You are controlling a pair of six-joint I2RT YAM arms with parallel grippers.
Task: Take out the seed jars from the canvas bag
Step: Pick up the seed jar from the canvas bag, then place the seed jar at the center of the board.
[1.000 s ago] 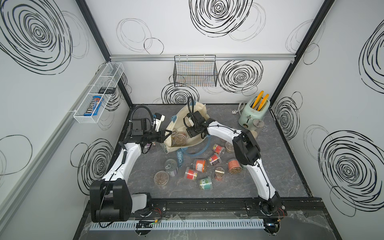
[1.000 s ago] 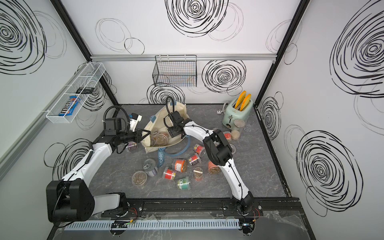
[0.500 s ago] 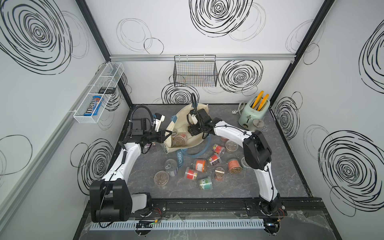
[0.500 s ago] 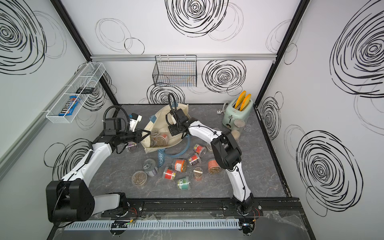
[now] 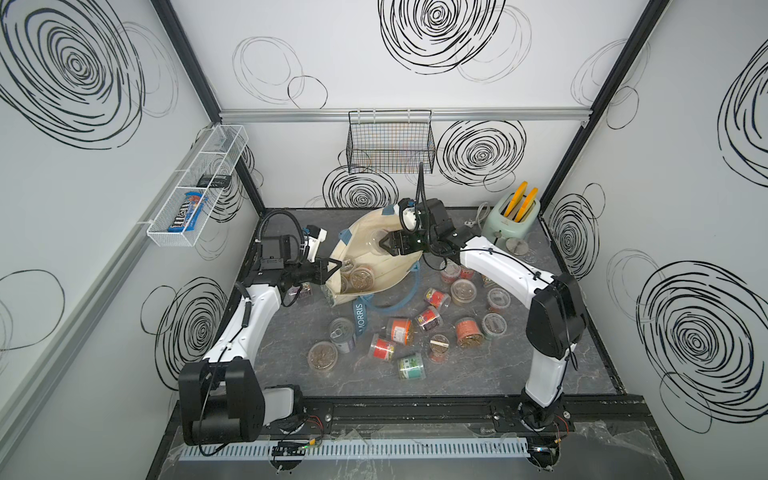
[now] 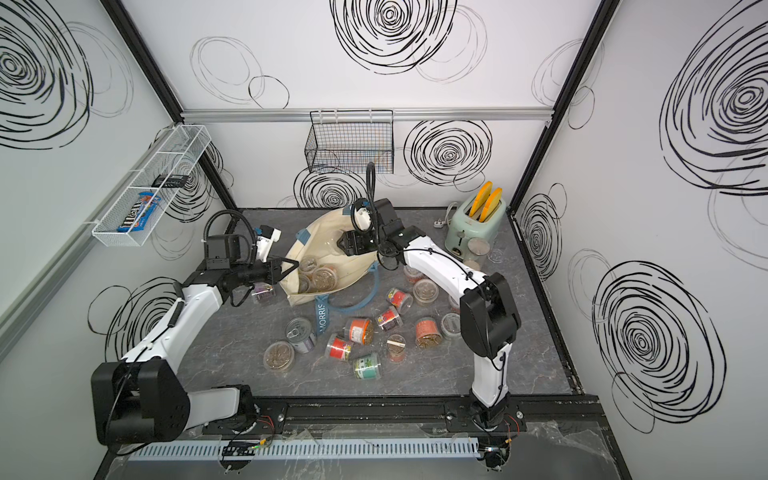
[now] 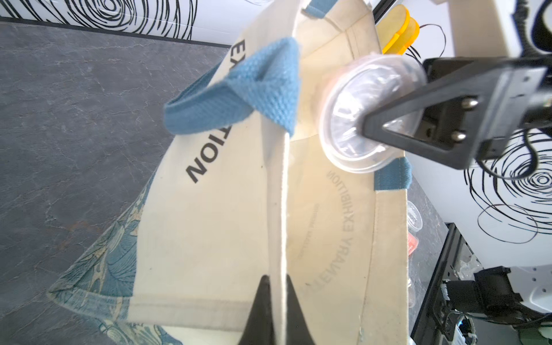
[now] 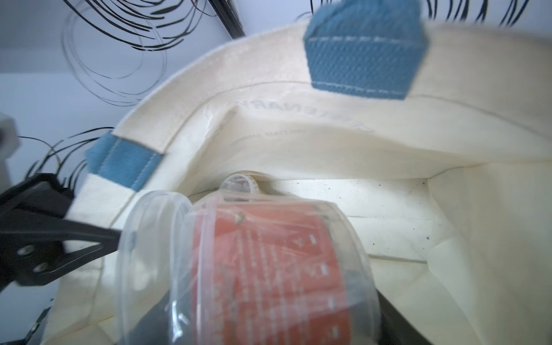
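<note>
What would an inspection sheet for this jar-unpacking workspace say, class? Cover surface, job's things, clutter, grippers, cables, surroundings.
Surface: dark grey marbled tabletop.
Job's things: canvas bag open, seed jars inside; other jars scattered on the tabletop.
Clutter: toaster, tin can.
Grippers: left gripper shut on the bag's rim; right gripper holds a red-labelled jar at the bag's mouth.
Cables: black cable above each wrist; toaster's plug lying loose.
Surroundings: wire basket on back wall, wire shelf on side wall.
</note>
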